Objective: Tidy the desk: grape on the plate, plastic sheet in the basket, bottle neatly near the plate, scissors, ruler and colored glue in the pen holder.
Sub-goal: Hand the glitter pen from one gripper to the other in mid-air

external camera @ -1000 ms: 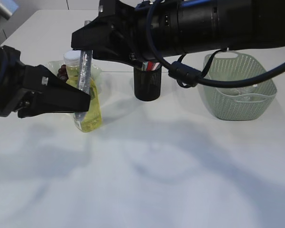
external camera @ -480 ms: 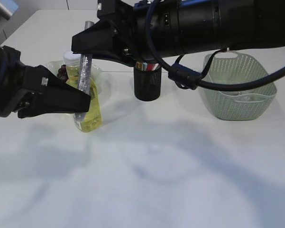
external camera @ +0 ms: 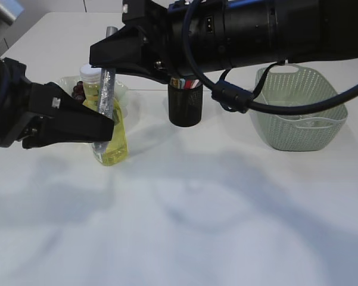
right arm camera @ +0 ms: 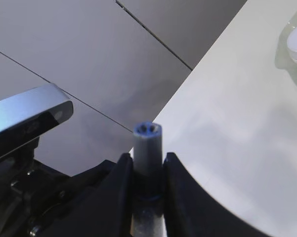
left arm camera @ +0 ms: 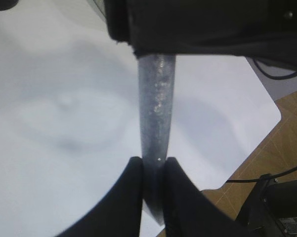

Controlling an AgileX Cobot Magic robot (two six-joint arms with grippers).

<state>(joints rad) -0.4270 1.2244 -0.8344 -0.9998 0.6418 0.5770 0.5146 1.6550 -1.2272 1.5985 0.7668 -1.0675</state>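
A: Exterior view: the glue tube [external camera: 106,90] is held upright above the desk [external camera: 184,226], in front of the bottle [external camera: 110,134], well apart from the pen holder [external camera: 185,104].

B: Left wrist view: the left gripper [left arm camera: 153,170] jaws are clamped on its lower end.

A: Right wrist view: the right gripper [right arm camera: 147,170] jaws are closed on its top end. If both grips are kept while one arm pulls, the tube could be bent or dropped.

A white table [external camera: 184,226] — brown floor [left arm camera: 281,133] and black cables [left arm camera: 259,177] beyond.
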